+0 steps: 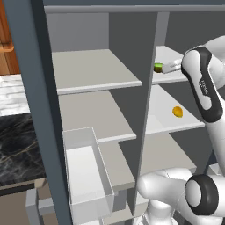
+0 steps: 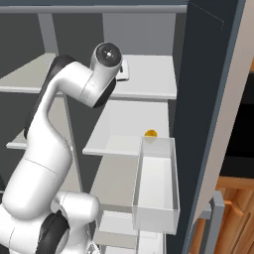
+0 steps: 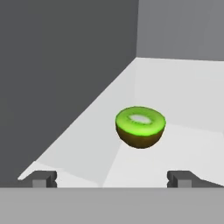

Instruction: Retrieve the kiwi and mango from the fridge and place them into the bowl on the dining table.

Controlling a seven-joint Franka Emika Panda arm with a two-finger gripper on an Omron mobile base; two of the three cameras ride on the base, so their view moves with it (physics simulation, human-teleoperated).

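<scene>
Fingers (image 3: 112, 179) spread wide, nothing between them; just the two dark tips show at the bottom of the hand view. Kiwi (image 3: 140, 127) sits ahead of the fingers, right of the middle between them, not touched, on a pale fridge shelf (image 3: 183, 87). In the left base view the arm's wrist is to the right of the kiwi (image 1: 158, 67). Mango (image 1: 177, 111) lies one shelf below the fingers; in the right base view a white door bin (image 2: 156, 186) cuts off its lower part.
</scene>
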